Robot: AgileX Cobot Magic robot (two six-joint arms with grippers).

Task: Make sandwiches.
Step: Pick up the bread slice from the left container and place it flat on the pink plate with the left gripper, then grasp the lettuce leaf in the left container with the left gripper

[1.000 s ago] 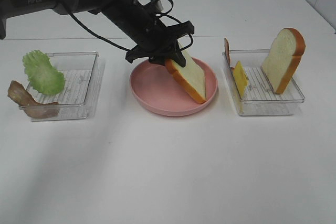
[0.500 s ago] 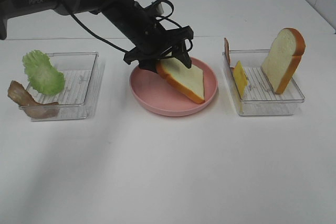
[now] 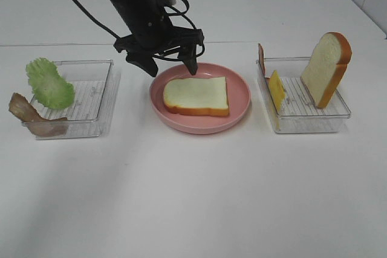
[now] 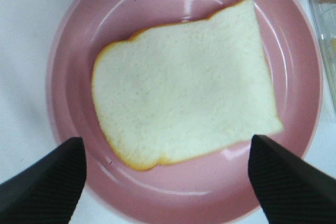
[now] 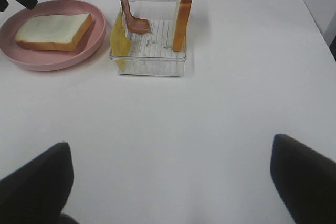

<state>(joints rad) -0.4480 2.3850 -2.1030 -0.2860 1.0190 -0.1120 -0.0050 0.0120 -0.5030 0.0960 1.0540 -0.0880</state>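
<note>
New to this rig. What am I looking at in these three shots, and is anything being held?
It is a robot with two arms, each ending in a two-finger gripper, working at a white table. The wide shot comes from a high fixed camera; the other two come from a camera on each wrist. The left gripper hangs open over a bread slice lying flat on a pink plate, holding nothing. The right gripper is open over the table, also empty. Lettuce and bacon lie at one clear tray; the other tray holds cheese, a bacon strip and an upright bread slice.
</note>
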